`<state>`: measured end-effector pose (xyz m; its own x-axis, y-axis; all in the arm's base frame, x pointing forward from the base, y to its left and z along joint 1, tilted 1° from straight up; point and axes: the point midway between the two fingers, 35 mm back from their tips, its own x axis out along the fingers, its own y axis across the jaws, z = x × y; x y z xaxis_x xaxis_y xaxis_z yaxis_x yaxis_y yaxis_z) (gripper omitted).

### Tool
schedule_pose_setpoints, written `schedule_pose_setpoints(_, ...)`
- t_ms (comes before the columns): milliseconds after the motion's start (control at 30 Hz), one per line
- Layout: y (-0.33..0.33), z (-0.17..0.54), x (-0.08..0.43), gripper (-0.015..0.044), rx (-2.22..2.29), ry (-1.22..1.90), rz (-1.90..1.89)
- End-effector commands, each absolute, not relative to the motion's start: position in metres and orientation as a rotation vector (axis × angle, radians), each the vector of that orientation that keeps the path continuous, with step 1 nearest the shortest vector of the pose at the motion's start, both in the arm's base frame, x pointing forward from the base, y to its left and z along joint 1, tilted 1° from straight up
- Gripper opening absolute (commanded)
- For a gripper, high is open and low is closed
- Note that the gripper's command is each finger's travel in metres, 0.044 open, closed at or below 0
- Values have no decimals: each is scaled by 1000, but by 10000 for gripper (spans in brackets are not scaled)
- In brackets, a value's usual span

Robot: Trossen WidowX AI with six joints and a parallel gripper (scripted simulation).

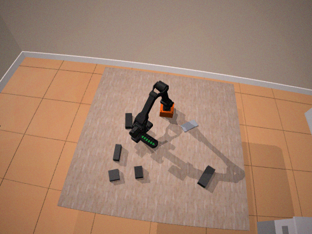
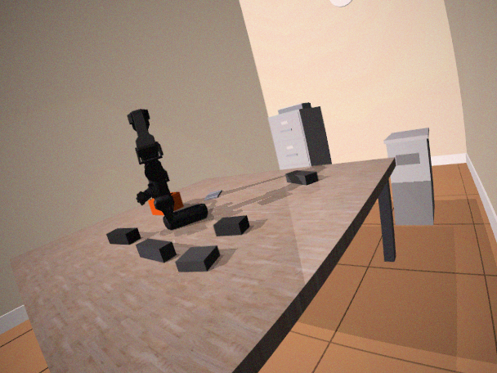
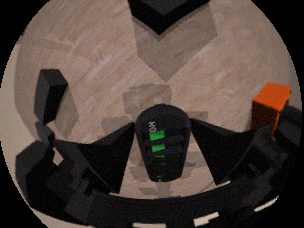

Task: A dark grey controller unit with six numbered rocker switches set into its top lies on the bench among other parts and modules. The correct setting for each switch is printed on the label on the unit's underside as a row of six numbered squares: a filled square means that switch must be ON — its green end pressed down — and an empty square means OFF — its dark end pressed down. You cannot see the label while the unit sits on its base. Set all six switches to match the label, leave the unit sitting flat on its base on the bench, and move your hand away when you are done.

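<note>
The dark grey controller unit [image 1: 149, 141] [image 2: 190, 215] [image 3: 166, 167] is held by one end part, its long body sticking out from under the hand. Its switch side faces up in the top view, where a row of green switch ends shows. In the wrist view the switches show steeply foreshortened, with a few green ends and small white print. Its shadow lies apart from it, so it appears raised a little above the bench. My gripper [image 3: 162, 124] is shut on the unit, one finger at each side. The underside label is hidden, and I cannot tell each switch's setting.
Dark blocks lie on the bench [image 1: 174, 205] [image 2: 102, 294]: one left of the arm [image 1: 129, 120], one further forward [image 1: 117, 152], two at the front left [image 1: 114, 175] [image 1: 138, 172], one far right [image 1: 206, 176]. A flat grey plate [image 1: 189, 125] [image 2: 213, 195] lies near the orange base [image 1: 167, 113] [image 3: 270, 102].
</note>
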<state>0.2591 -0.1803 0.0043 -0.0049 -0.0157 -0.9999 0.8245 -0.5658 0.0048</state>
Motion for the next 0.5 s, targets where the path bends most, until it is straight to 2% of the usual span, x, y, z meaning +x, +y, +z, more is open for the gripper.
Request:
schedule_pose_setpoints(0, -188, 8, 267, 0, 1625, 811, -1626)
schedule_pose_setpoints(467, -190, 8, 269, 0, 1625, 811, -1626)
